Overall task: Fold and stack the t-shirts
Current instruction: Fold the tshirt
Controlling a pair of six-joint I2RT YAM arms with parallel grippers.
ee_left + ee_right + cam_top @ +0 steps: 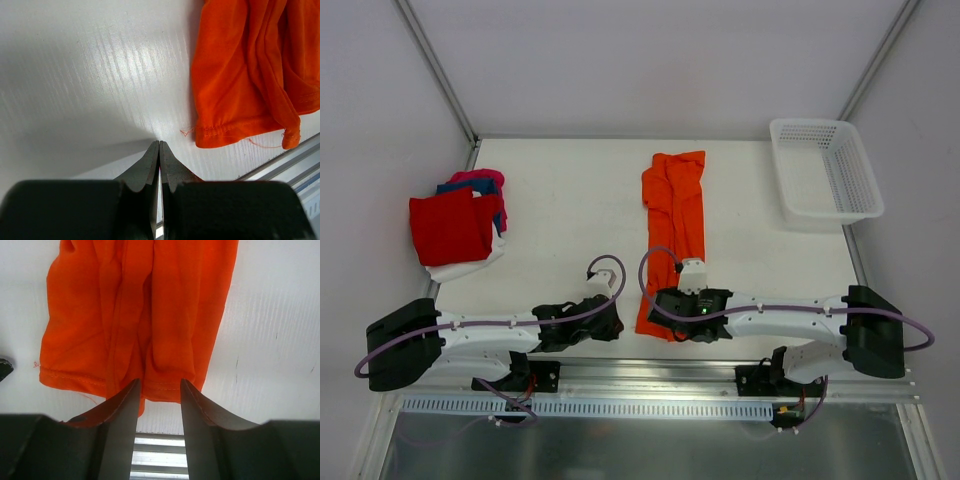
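Right pincer [159,385]: jaws apart, holding nothing; the orange t-shirt [150,315] lies with its hem just ahead of the tips.
Left pincer [159,145]: closed and empty, with the hem just to its right.
Risk: I might pinch only one layer and drag the fold open.
Folded stack [455,225]: well left of both pincers.
Basket [860,185]: far ahead-right; I see nothing inside.

Surface: white table [570,190]. Orange t-shirt [675,210] lies lengthwise at centre, near hem by front edge. Pile of shirts [455,230] at left edge, white one lowest. Mesh basket [825,170] in far right corner.
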